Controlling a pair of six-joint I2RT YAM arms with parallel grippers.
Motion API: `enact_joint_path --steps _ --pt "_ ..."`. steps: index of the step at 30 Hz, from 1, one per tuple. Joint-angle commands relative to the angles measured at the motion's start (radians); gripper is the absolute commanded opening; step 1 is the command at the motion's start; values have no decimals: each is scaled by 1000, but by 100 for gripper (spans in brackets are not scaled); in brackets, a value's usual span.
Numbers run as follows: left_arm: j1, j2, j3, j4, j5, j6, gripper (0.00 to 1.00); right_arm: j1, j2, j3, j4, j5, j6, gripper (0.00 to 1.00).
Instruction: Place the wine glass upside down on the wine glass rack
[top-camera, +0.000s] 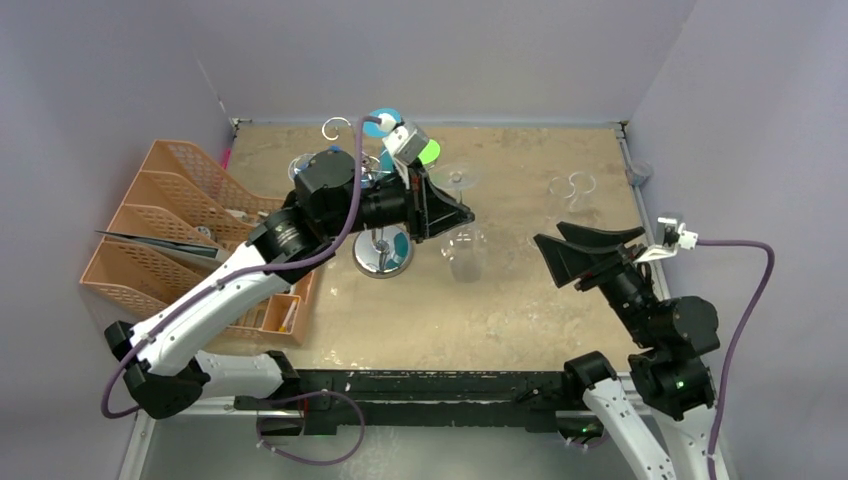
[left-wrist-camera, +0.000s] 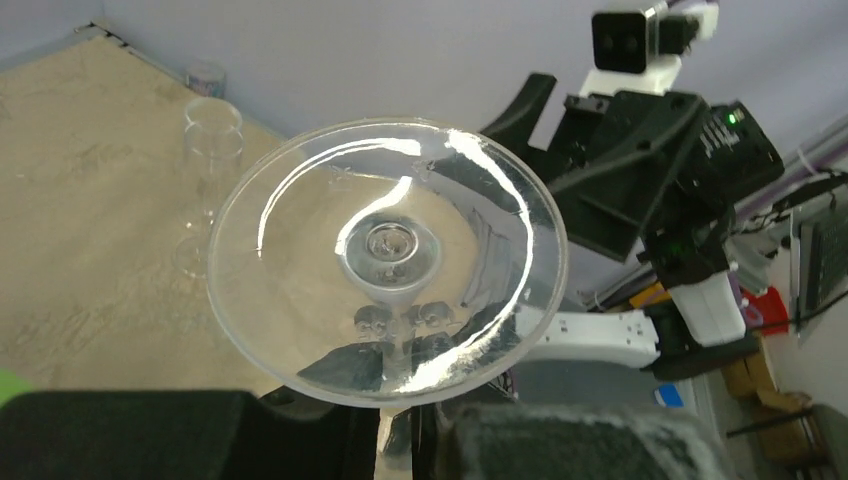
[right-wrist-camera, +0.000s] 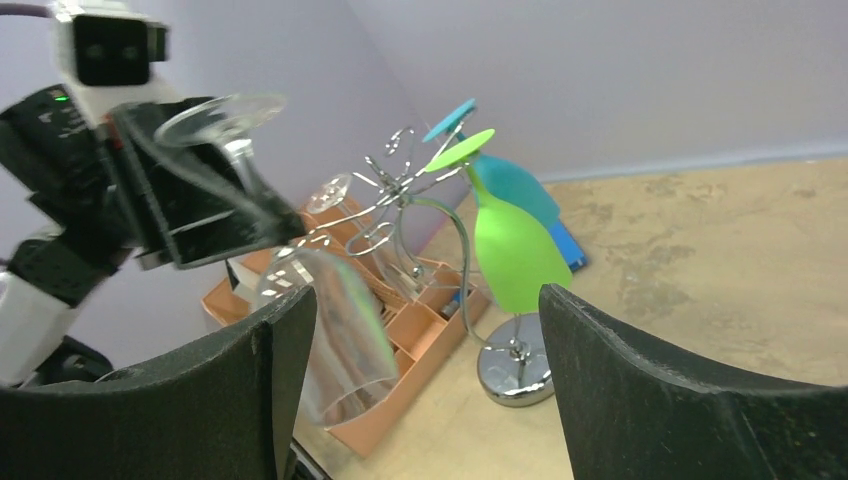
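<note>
A clear wine glass hangs foot-up and slightly tilted in the air, just right of the wine glass rack. My left gripper is shut on its stem. In the left wrist view the round foot fills the middle and the stem runs down between the fingers. The right wrist view shows the bowl mouth down beside the chrome rack, on which a green glass and a blue glass hang. My right gripper stands open and empty, right of the glass.
An orange desk organizer fills the left side of the table. Another clear glass stands at the back right, with a small clear cup near the right wall. Walls close in the back and sides.
</note>
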Motion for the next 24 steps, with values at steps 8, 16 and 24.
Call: enact_joint_path --steps 8,16,24 --pt "4 -188 46 -400 -116 252 0 -4 81 -3 13 37 -19 82" --pt "4 -283 -61 -452 -328 257 0 -3 205 2 36 -1 2 81" --pt "3 -305 -144 -421 -348 244 0 0 411 45 108 -380 -71 82"
